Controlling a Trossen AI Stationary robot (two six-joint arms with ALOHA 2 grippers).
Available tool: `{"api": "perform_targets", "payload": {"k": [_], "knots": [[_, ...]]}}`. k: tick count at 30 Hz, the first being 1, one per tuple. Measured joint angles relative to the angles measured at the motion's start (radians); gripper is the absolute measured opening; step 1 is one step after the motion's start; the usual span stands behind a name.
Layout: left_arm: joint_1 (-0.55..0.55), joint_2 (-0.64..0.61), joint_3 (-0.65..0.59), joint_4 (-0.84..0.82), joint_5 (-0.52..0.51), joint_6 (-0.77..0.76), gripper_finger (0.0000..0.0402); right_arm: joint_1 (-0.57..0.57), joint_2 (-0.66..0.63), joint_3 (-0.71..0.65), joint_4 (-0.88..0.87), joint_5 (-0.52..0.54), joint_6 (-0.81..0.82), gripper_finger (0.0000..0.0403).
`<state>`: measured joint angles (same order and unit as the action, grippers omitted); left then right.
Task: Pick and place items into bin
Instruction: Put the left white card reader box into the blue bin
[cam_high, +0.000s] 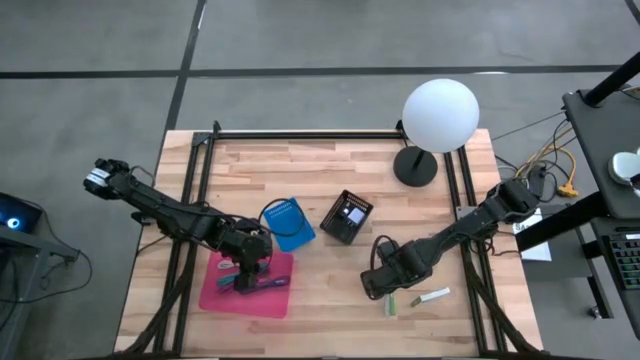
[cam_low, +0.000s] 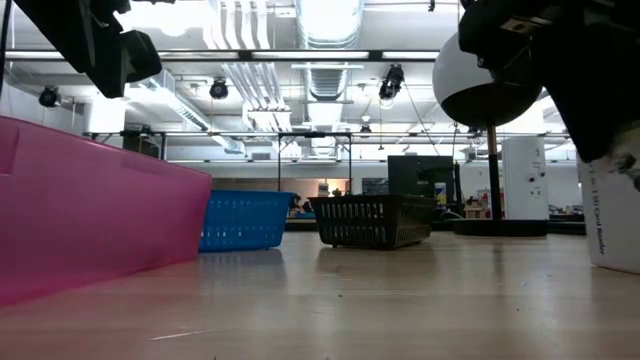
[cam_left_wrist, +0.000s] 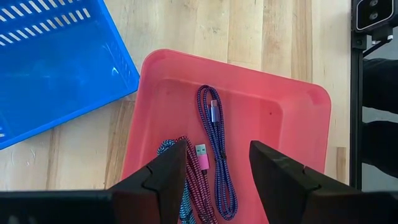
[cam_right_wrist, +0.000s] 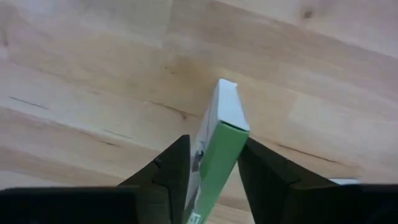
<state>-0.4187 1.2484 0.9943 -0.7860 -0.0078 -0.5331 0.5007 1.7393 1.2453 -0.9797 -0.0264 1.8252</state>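
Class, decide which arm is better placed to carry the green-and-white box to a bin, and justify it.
Right. The right hand already has its fingers on either side of the green-and-white box, while the left hand hovers open over the pink tray of cables.

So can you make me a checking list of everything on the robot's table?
Surface: wooden table, bare between the bins.
Job's things: braided cables lie in the pink tray; green-and-white box; white stick on the wood.
Clutter: blue basket, black basket, white globe lamp.
Grippers: left end effector open above the pink tray; right end effector around the box.
Cables: loose wires off the table's right edge.
Surroundings: workshop room, a person's legs seen by the table.
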Motion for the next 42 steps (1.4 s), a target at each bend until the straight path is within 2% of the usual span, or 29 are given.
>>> {"api": "perform_targets", "payload": {"k": [10, 13, 16, 19, 25, 30, 32, 34, 37, 39, 42], "knots": [[0.0, -0.001, -0.001, 0.0, 0.0, 0.015, 0.016, 0.0, 0.0, -0.011, 0.061, 0.001, -0.038, 0.0022], [0.0, -0.007, -0.001, 0.019, -0.011, 0.055, 0.016, 0.001, -0.003, -0.003, 0.086, 0.018, -0.061, 0.002], [0.0, -0.026, -0.001, 0.085, -0.034, 0.107, 0.016, 0.001, -0.01, 0.023, 0.105, 0.098, -0.08, 0.0019], [0.0, -0.058, -0.003, 0.191, -0.068, 0.156, 0.016, 0.003, -0.028, 0.065, 0.106, 0.251, -0.119, 0.0018], [0.007, -0.168, -0.032, 0.453, -0.129, 0.233, 0.016, 0.04, -0.095, 0.146, 0.178, 0.707, -0.365, 0.0017], [0.035, -0.253, -0.12, 0.716, -0.137, 0.235, 0.016, 0.11, -0.143, 0.165, 0.39, 1.088, -0.783, 0.0016], [0.047, -0.273, -0.157, 0.848, -0.136, 0.231, 0.016, 0.129, -0.153, 0.164, 0.54, 1.187, -0.987, 0.0016], [0.06, -0.275, -0.194, 0.989, -0.125, 0.225, 0.016, 0.132, -0.157, 0.159, 0.665, 1.203, -1.146, 0.0016], [0.082, -0.255, -0.233, 1.162, -0.055, 0.224, 0.016, 0.123, -0.154, 0.159, 0.8, 1.158, -1.286, 0.0016], [0.098, -0.232, -0.237, 1.209, -0.012, 0.216, 0.016, 0.117, -0.154, 0.158, 0.849, 1.12, -1.343, 0.0015], [0.113, -0.187, -0.24, 1.221, -0.002, 0.198, 0.016, 0.115, -0.154, 0.157, 0.888, 1.07, -1.373, 0.0015]]}}
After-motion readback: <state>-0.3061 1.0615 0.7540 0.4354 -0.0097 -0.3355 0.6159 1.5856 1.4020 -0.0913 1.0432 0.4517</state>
